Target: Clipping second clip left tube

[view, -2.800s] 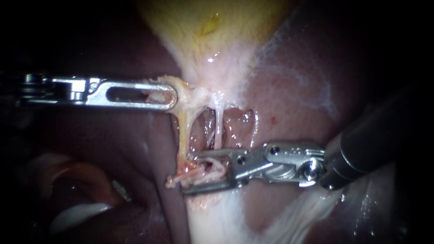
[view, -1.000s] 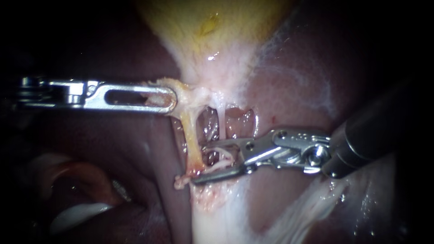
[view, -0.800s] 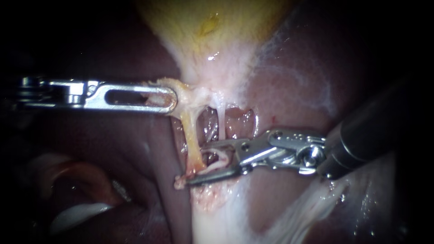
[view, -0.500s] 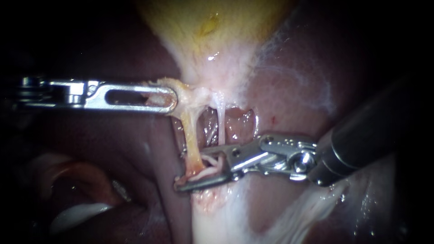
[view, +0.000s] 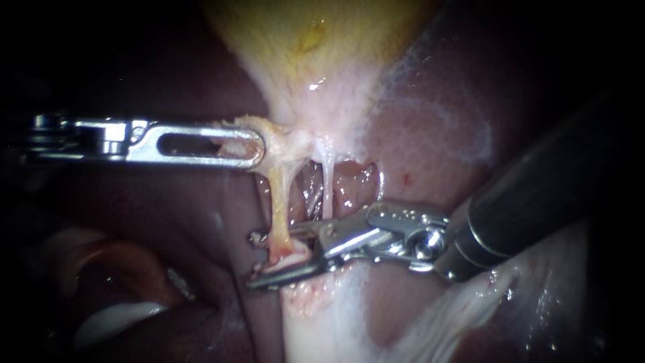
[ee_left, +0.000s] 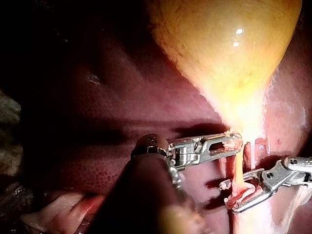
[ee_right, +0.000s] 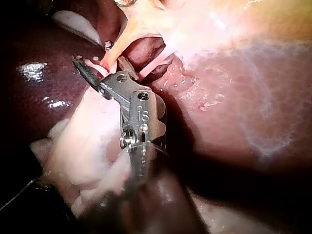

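Note:
The yellow gallbladder [view: 316,47] narrows to a pale neck from which two tubes hang. My left instrument [view: 257,146] is shut on tissue at the neck's left side and holds it taut; it shows the same hold in its wrist view [ee_left: 236,143]. The orange left tube [view: 278,202] runs down between the open jaws of my right instrument [view: 252,261], whose tips reach past the tube's left side. A pale pink lump at the tube's lower end lies inside those jaws. The whitish right tube [view: 327,188] hangs just above the upper jaw. Both wrist views show the straddled tube [ee_left: 237,170] [ee_right: 114,54].
Dark red liver [view: 430,134] surrounds the site, with a dissected window [view: 349,188] behind the tubes. A broad pale band of tissue [view: 322,329] runs down below the right instrument. A pale fold [view: 114,319] lies at the lower left.
My right instrument has slid leftward, so its open jaws now straddle the left tube's lower end with the tips beyond it. The left instrument has kept its hold and place.

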Controlling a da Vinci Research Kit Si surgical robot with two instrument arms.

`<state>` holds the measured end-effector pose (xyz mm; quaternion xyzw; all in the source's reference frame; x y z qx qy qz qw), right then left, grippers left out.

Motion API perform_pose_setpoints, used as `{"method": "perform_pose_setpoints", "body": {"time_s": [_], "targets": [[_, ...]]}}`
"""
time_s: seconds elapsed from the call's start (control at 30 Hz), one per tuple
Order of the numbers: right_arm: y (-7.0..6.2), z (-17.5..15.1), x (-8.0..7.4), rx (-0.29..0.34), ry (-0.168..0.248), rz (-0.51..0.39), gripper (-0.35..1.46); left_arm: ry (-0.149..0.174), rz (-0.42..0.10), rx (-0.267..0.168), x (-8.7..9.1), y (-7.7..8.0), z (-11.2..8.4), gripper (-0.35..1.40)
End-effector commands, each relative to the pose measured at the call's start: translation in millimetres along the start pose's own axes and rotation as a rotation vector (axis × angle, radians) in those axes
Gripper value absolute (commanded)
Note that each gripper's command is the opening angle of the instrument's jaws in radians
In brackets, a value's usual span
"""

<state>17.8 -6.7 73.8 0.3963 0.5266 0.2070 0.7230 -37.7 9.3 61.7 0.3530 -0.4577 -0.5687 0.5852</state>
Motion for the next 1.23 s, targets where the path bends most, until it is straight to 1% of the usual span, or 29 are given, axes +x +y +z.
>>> {"method": "perform_pose_setpoints", "body": {"time_s": [0.03, 0.37, 0.5, 0.57, 0.77, 1.0, 1.23], "targets": [[0.0, -0.1, 0.0, -0.002, 0.0, 0.004, 0.32, 0.001, 0.0, 0.001, 0.0, 0.0, 0.0, -0.35], [0.5, -0.4, -0.2, 0.002, 0.011, 0.038, -0.1, 0.001, 0.0, 0.001, 0.0, 0.0, -0.1, -0.35], [0.4, -0.6, -0.3, 0.003, 0.011, 0.061, -0.35, 0.001, 0.0, 0.001, 0.0, 0.0, -0.1, -0.35], [0.3, -0.8, -0.4, 0.006, 0.014, 0.072, -0.35, 0.001, 0.0, 0.001, 0.0, 0.0, -0.1, -0.35], [0.1, -1.2, -0.5, 0.001, -0.022, 0.087, -0.35, 0.001, 0.0, 0.001, 0.0, 0.0, -0.1, -0.35], [-0.1, -1.4, -0.2, 0.003, -0.022, 0.088, -0.35, 0.001, 0.0, 0.001, 0.0, 0.0, -0.1, -0.35], [-0.1, -1.4, -0.1, 0.002, -0.024, 0.089, -0.35, 0.001, 0.0, 0.002, 0.0, 0.0, -0.2, -0.35]]}}
